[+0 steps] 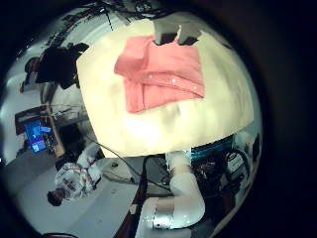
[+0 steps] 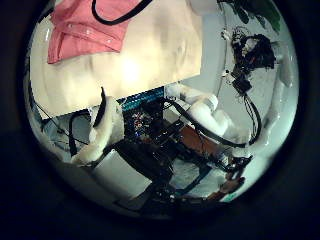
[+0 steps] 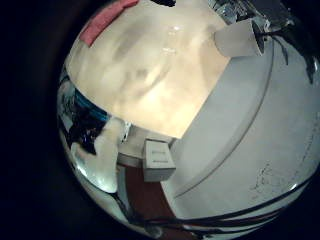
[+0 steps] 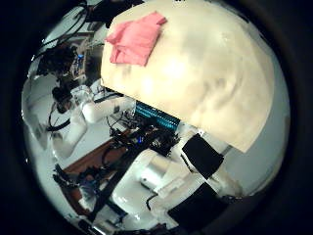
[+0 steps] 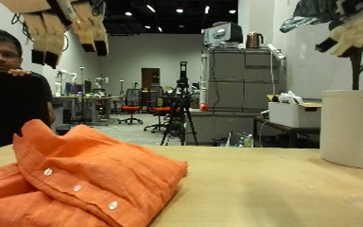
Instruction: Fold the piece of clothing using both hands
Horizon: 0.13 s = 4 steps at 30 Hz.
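An orange buttoned garment [image 5: 87,175] lies folded into a thick bundle on the pale table [image 5: 283,189], under my left hand. My left hand [image 5: 62,26] hangs high above it with its fingers relaxed and holding nothing. My right hand [image 5: 345,28] is raised just as high over the bare part of the table, fingers loose and empty. The palm views show the garment [image 1: 158,71] [image 4: 137,37] far off, near one edge of the tabletop [image 1: 178,124].
A tall white cylinder [image 5: 352,128] stands at the table's far side below my right hand, also seen as a white cylinder [image 3: 240,38] by the table's edge. Workshop furniture fills the room beyond.
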Tool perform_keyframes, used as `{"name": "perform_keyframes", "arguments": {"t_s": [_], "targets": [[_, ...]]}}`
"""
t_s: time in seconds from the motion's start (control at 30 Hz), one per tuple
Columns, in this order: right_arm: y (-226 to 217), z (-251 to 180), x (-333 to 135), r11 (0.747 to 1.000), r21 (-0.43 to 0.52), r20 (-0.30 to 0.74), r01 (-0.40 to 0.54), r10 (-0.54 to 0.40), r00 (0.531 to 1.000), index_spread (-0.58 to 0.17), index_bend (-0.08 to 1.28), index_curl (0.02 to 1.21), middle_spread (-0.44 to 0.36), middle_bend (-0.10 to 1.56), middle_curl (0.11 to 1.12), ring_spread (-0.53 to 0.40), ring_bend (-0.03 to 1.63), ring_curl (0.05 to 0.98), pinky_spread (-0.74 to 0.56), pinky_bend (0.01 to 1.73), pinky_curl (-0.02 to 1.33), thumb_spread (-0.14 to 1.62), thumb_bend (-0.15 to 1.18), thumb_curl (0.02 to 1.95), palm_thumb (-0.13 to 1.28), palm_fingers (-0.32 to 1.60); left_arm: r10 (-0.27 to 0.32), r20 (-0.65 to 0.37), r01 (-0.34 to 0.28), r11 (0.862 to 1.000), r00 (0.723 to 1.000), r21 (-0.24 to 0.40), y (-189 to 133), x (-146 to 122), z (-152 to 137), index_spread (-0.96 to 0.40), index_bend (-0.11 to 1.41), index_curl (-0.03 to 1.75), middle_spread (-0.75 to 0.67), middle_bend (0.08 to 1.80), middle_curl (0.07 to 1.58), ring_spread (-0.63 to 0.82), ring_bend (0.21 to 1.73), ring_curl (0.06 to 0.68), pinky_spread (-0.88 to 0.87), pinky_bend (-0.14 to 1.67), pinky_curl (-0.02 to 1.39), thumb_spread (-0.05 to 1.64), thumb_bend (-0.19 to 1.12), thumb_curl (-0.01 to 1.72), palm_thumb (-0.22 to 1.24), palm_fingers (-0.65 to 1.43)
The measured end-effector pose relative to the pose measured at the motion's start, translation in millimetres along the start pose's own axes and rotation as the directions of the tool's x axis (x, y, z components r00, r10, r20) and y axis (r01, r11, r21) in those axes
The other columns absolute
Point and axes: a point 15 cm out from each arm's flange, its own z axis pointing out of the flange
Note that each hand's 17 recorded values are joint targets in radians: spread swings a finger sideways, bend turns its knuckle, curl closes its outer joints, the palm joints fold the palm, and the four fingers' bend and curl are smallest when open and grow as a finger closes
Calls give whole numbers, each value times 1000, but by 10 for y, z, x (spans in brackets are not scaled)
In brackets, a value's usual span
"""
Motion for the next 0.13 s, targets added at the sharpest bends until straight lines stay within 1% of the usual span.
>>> {"name": "perform_keyframes", "arguments": {"t_s": [0.13], "targets": [[39,54,67,1000,-19,15,-2,2,1000,-227,168,294,171,192,323,265,256,256,401,311,349,1305,-13,381,671,29,-8,-45,8,1000,999,1,14,-7,33,131,166,309,266,192,312,491,408,229,464,240,319,1184,-15,376,643,48]]}}
